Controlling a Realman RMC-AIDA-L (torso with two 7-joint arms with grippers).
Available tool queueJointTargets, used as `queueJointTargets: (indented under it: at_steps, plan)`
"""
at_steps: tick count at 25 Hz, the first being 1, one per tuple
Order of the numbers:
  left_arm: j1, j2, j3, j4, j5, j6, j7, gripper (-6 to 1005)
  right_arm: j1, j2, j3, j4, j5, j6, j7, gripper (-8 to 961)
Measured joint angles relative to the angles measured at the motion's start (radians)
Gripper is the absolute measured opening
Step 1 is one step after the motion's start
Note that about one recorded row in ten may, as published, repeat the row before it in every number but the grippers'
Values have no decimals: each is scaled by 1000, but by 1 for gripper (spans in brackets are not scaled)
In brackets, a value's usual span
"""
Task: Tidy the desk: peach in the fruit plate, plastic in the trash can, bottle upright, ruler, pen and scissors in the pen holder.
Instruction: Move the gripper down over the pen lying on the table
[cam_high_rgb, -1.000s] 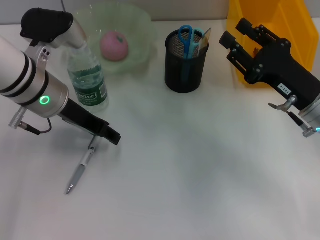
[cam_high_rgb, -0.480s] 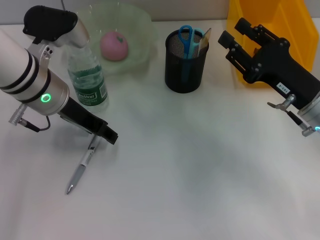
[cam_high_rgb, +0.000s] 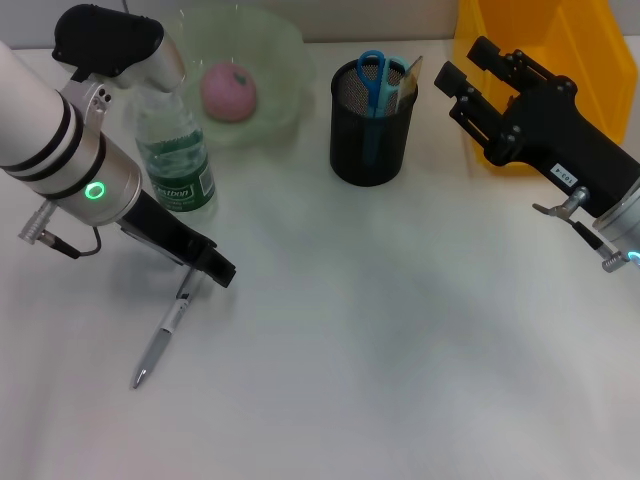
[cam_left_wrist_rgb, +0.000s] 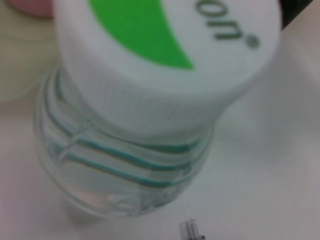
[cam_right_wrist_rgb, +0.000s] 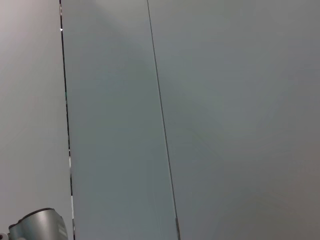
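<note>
Since a second ago the left gripper (cam_high_rgb: 205, 265) has drawn slightly back toward the slim silver pen (cam_high_rgb: 165, 332) on the white table (cam_high_rgb: 400, 330); its finger spread I cannot tell. The pen looks light, stiff and slick, best pinched mid-barrel. The right gripper (cam_high_rgb: 470, 70) hangs spread, idle.

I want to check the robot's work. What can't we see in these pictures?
- Left pincer: head view shows it over the pen; open or shut unclear.
- Ruler: mostly hidden inside the pen holder.
- Yellow trash can: cut by the edge, inside hidden by the right pincer.
- Right wrist view: only blank surface.

bottle (cam_high_rgb: 177, 160) upright; pen (cam_high_rgb: 165, 330) flat, apparently ungripped.
</note>
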Motion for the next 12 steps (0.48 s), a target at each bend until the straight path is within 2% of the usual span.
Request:
queueJointTargets:
  at_steps: [12]
  plan:
    - [-7,-1,2,-15,12,-6,0,621,0,0,0,2,0,0,0,503]
